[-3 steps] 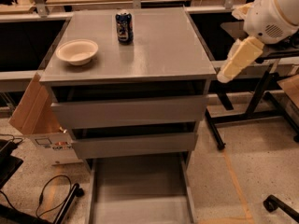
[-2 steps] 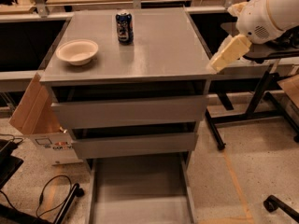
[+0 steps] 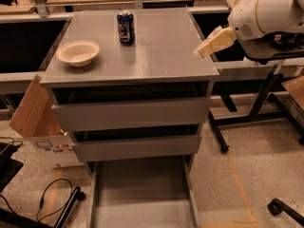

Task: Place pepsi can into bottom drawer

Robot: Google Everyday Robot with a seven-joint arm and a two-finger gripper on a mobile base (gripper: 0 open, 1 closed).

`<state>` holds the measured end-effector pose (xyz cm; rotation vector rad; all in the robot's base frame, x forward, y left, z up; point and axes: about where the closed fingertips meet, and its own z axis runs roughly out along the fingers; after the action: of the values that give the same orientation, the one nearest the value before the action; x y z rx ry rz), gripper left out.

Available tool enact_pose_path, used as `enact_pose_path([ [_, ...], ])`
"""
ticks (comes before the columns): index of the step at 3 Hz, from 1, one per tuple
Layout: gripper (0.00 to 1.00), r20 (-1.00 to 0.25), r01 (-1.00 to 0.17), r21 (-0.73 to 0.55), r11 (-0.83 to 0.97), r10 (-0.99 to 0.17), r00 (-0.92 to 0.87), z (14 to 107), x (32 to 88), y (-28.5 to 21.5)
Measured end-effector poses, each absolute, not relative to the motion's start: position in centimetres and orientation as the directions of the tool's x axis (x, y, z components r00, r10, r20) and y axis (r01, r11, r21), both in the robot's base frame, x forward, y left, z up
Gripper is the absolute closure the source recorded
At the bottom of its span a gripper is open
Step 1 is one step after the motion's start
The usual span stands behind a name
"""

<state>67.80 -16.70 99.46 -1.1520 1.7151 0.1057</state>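
The pepsi can (image 3: 125,27) stands upright at the back of the grey cabinet top (image 3: 161,56), dark blue with a silver top. The bottom drawer (image 3: 142,198) is pulled out at the foot of the cabinet, a shallow grey tray. My gripper (image 3: 202,50) is at the right edge of the cabinet top, well to the right of the can and a little nearer to me, its cream fingers (image 3: 214,42) pointing left. It holds nothing. The white arm (image 3: 266,13) reaches in from the upper right.
A cream-white bowl (image 3: 78,52) sits on the left of the cabinet top. Two upper drawers (image 3: 130,114) are shut. A cardboard box (image 3: 35,115) leans at the left, cables (image 3: 52,198) lie on the floor, and a black stand's legs (image 3: 256,108) are at the right.
My gripper has moved to the left, from beside the cabinet's right side to over its right edge.
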Motion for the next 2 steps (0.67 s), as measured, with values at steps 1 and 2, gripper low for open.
enact_pose_path([
  [1, 0.0, -0.77, -0.727, -0.427, 0.538, -0.637, -0.019, 99.5, 67.8, -16.7],
  [2, 0.0, -0.816, -0.738, -0.395, 0.547, -0.577, 0.01, 99.4, 70.1, -14.6],
])
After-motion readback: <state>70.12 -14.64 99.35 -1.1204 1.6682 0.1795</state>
